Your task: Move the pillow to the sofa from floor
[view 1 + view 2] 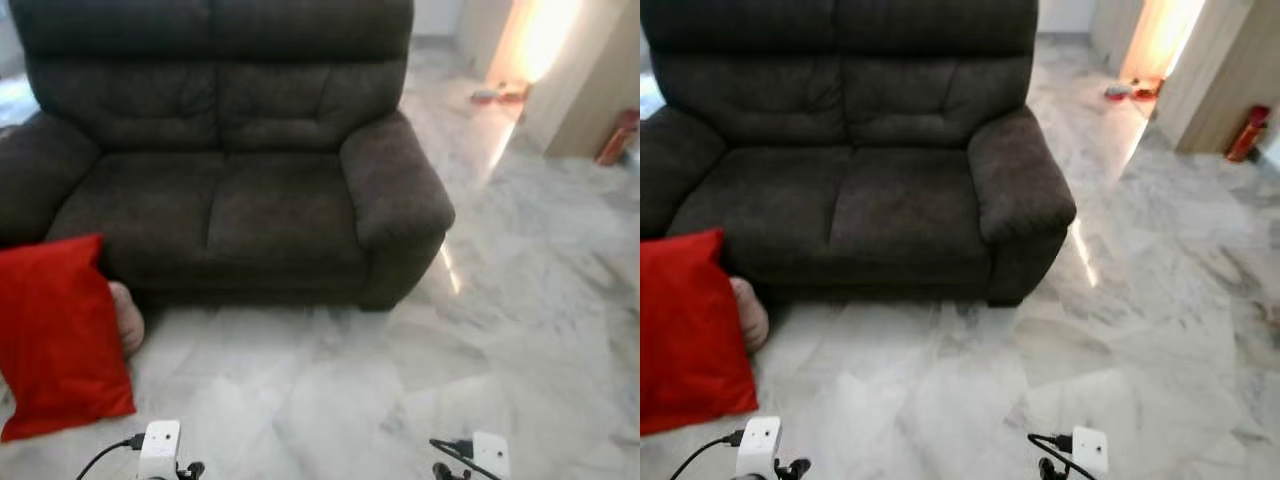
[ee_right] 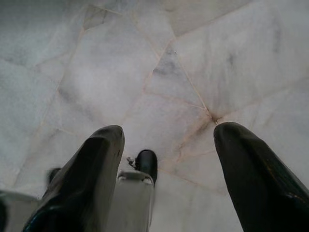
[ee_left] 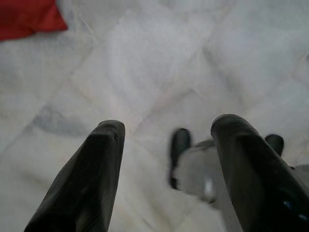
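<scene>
Left eye view: red pillow [image 1: 58, 335] leans on the sofa [image 1: 230, 160] at lower left, likely light and soft, best pinched at a corner; left gripper [image 3: 166, 140] and right gripper [image 2: 166, 137] hang spread apart over the floor [image 1: 400, 380]

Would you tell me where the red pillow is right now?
The pillow stands on the marble floor at the robot's left, leaning against the sofa's front corner.
</scene>
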You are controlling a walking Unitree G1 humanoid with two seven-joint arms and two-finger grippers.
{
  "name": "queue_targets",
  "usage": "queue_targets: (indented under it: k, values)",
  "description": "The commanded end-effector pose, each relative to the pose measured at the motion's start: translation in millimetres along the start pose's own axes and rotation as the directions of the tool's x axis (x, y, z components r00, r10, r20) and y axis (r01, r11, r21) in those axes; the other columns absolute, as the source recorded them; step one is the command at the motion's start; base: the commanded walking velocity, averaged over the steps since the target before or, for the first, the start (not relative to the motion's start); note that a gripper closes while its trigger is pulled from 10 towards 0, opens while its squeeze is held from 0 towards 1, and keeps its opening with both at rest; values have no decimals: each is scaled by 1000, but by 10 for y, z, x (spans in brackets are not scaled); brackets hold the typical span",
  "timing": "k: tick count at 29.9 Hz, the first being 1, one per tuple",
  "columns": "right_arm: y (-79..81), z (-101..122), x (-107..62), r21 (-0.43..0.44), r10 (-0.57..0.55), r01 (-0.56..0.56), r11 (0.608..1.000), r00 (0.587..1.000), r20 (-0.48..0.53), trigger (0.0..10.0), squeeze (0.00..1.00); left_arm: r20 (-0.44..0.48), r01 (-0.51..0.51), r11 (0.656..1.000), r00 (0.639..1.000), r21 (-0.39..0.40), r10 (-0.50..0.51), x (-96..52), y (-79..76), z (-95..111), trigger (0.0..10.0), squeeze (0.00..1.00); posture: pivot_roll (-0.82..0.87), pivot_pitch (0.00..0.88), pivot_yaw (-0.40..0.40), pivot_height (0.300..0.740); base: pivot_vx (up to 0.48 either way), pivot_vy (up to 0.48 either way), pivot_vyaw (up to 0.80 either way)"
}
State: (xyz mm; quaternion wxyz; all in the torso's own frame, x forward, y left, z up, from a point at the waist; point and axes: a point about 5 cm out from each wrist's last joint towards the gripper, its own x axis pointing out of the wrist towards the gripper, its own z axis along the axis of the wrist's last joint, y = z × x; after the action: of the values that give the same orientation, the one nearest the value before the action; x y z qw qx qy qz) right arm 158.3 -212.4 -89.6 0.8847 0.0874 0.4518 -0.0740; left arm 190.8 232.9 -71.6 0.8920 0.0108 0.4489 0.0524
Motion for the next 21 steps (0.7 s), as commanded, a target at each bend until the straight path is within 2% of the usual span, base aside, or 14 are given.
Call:
queue_targets:
  k: [1,21]
  values:
    - [52,-6,8,11,10,-10,1000,1000,-1,10000,0,-29,-19,1000,999,-6,19,-20,68,-79,10000,0,108,51,-54,740,0,469,0]
    - [55,21,14,10,17,-17,1000,1000,3,10000,0,-28,-20,1000,999,-13,20,-13,53,-58,10000,0,114,54,-55,740,0,468,0]
